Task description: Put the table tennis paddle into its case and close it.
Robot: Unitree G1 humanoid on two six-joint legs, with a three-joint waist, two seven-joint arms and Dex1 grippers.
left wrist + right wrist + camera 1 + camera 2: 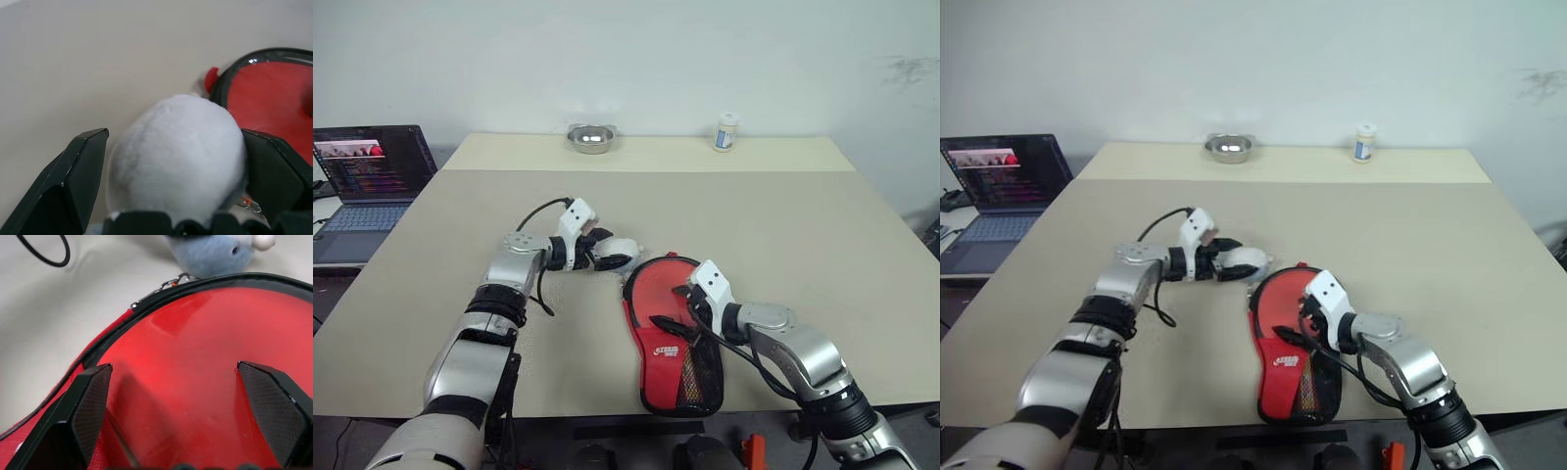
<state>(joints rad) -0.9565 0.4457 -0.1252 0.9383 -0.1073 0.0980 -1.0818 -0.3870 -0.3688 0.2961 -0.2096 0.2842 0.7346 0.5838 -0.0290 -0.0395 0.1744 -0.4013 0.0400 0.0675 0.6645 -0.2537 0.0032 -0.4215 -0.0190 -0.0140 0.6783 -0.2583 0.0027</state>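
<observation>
Nearest the head camera, at the front edge of the beige table, lies the case, a soft paddle-shaped fabric pouch, red with a white logo, a black mesh pocket and a black zipper rim. Its round end points away from the robot. Inside that round end, the smooth red rubber face of the table tennis paddle shows, ringed by the case's black rim; its handle cannot be seen. The zipper pull sits at the left side of the rim.

The right gripper hovers over the case's round part, its two black fingers spread wide on either side of the red face, holding nothing.

The left gripper reaches in from the left, just beyond the case's round end. Its black fingers stand wide apart, with a fluffy white ball-shaped object between them. Whether the fingers press on it cannot be told.

Farther back, near the table's far edge, stand a small round metal bowl and a small white bottle with a blue label, well apart. An open dark laptop sits on a separate surface to the left of the table.
</observation>
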